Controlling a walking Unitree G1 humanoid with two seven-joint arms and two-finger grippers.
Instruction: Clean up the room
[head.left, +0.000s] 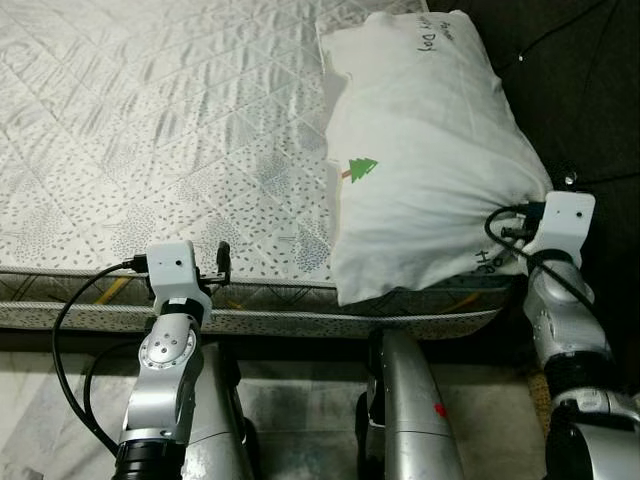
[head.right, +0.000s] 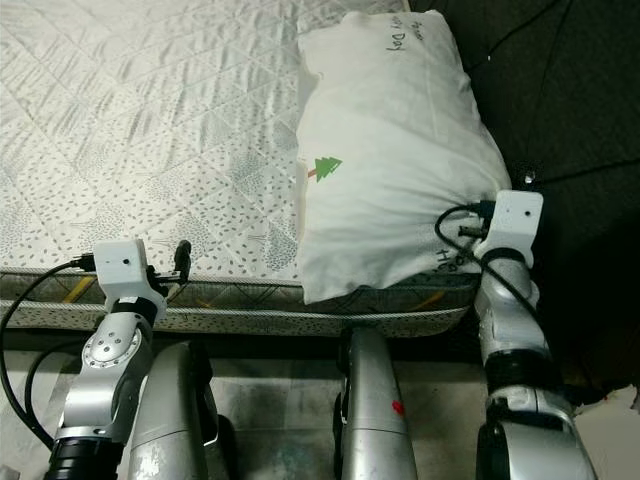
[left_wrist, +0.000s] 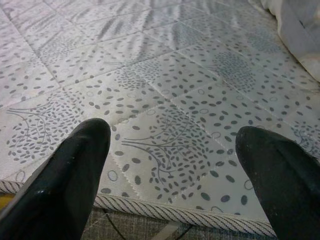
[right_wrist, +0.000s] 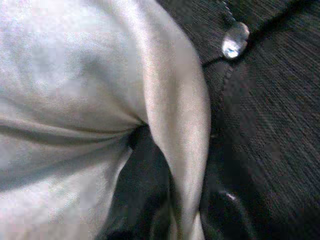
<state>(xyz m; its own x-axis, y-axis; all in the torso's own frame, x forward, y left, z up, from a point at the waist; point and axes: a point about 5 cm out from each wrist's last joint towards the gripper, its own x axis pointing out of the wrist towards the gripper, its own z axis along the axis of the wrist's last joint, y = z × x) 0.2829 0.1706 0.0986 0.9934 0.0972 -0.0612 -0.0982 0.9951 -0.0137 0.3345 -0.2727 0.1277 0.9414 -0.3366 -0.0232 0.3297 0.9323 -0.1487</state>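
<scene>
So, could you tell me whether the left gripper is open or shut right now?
Open. In the left wrist view its two black fingers stand wide apart over the mattress edge, with nothing between them.

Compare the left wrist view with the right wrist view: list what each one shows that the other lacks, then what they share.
Left wrist view alone: the quilted mattress with its leaf-and-tree print, its corded edge, and the left tool with its two black fingers spread wide above that edge, holding nothing.

Right wrist view alone: the dark tufted headboard with a shiny button, and the right tool shut on a bunched fold of fabric.

Shared: the white pillow, close up on the right, a sliver at a corner on the left.
</scene>
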